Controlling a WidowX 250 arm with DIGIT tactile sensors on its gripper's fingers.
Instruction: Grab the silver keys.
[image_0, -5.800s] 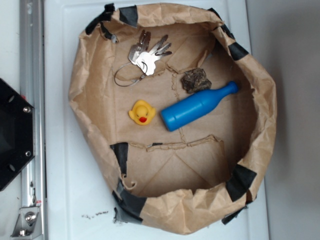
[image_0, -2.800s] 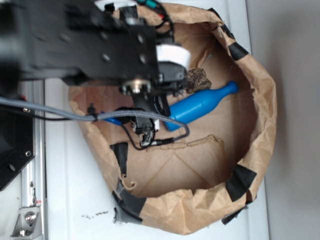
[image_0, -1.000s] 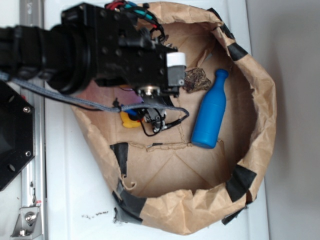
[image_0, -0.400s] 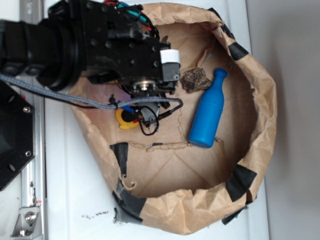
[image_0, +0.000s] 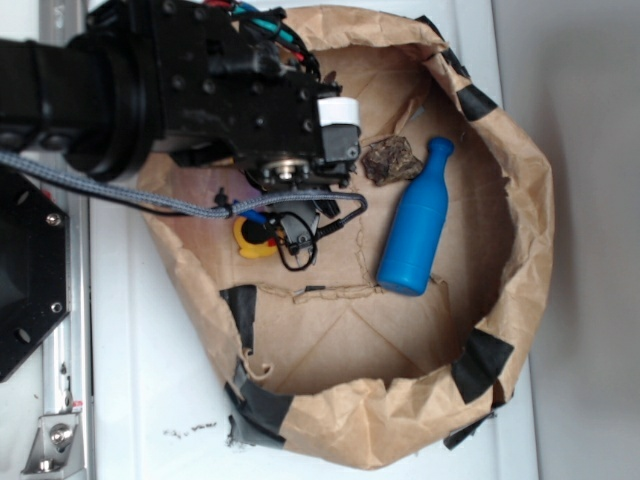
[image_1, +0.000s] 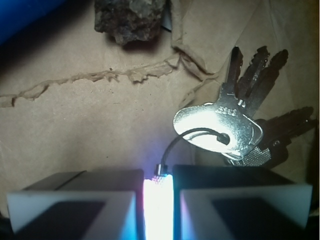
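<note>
- Fingers of hand fill bottom of wrist view, nearly together w/ only a narrow bright slit between; thin wire loop of the silver keys runs down into that slit, its small crimp end sitting right at the top of the gap – hand clenched on the loop.
- Silver keys lie just beyond the fingertips, to the right in wrist view: one big shiny key head on top, darker blades fanned up and right, all flat on brown paper.
- Torn paper seam crosses left of the keys.
- Dark brown rough lump further off, at top of wrist view, well apart from keys.
- Exterior view: black arm reaches in from left over upper-left part of paper-lined basket; keys hidden under it.
- Yellow duck peeks out just below the arm, partly behind cables.
- Blue bottle lies right of arm, neck end near the lump.
- Basket sits on white surface.
</note>
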